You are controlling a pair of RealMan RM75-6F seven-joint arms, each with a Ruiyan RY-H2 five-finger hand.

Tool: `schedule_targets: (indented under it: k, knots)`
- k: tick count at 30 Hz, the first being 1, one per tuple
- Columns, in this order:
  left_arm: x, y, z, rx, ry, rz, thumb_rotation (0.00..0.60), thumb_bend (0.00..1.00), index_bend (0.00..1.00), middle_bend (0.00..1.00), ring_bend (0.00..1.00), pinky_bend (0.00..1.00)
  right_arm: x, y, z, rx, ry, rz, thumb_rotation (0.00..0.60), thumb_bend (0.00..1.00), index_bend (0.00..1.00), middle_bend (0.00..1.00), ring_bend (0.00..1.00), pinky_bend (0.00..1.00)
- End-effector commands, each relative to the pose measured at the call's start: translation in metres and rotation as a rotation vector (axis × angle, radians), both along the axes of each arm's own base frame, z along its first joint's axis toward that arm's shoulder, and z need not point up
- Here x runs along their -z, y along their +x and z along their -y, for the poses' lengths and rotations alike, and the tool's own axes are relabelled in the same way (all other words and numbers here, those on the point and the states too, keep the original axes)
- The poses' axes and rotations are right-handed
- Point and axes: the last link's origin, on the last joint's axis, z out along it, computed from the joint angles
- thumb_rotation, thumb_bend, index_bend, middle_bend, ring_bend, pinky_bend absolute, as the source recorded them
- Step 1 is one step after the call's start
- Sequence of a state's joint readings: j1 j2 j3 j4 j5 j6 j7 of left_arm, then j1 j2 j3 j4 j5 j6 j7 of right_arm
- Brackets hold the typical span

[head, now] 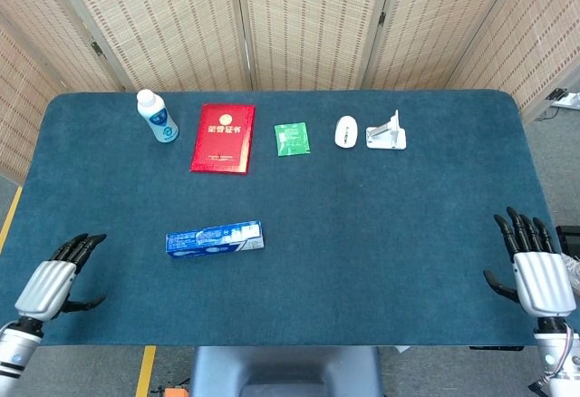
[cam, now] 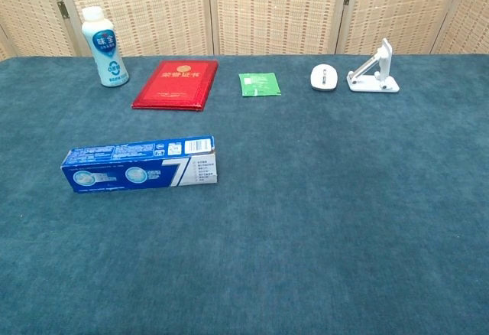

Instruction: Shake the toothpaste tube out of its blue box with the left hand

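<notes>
The blue toothpaste box (head: 215, 238) (cam: 140, 164) lies flat on the table, long side left to right, left of centre. No tube shows outside it. My left hand (head: 59, 276) hovers at the table's front left corner, fingers spread and holding nothing, well to the left of the box. Over at the front right edge my right hand (head: 529, 266) is also spread and empty. Neither hand appears in the chest view.
Along the back of the dark blue table (head: 381, 225) stand a white bottle (head: 157, 116), a red booklet (head: 222, 137), a green packet (head: 292, 138), a white mouse (head: 346, 130) and a white phone stand (head: 387, 132). Woven screens close off the back.
</notes>
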State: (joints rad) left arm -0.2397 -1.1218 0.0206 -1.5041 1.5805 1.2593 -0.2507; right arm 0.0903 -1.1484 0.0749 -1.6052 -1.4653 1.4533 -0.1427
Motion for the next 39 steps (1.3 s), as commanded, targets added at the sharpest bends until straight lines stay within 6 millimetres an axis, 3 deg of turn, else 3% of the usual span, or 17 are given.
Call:
schedule_targets:
  k: [1, 13, 21, 39]
  knots:
    - [0.014, -0.001, -0.015, -0.053, -0.006, 0.01, 0.6, 0.21, 0.14, 0.18, 0.12, 0.23, 0.005, 0.0, 0.005, -0.002, 0.021, -0.006, 0.6, 0.29, 0.0, 0.0, 0.0, 0.0]
    - [0.049, 0.029, -0.056, -0.159, 0.104, -0.156, 0.6, 0.21, 0.18, 0.19, 0.14, 0.23, 0.001, 0.003, 0.005, -0.04, 0.034, 0.012, 0.6, 0.29, 0.0, 0.0, 0.0, 0.0]
    - [0.07, 0.042, -0.079, -0.215, 0.067, -0.111, 0.6, 0.21, 0.22, 0.25, 0.17, 0.24, -0.002, 0.003, 0.001, -0.05, 0.023, 0.017, 0.6, 0.29, 0.0, 0.0, 0.0, 0.0]
    - [0.098, 0.074, -0.096, -0.234, -0.033, -0.08, 0.6, 0.21, 0.23, 0.27, 0.19, 0.27, -0.005, 0.002, -0.001, -0.059, 0.021, 0.026, 0.6, 0.29, 0.0, 0.0, 0.0, 0.0]
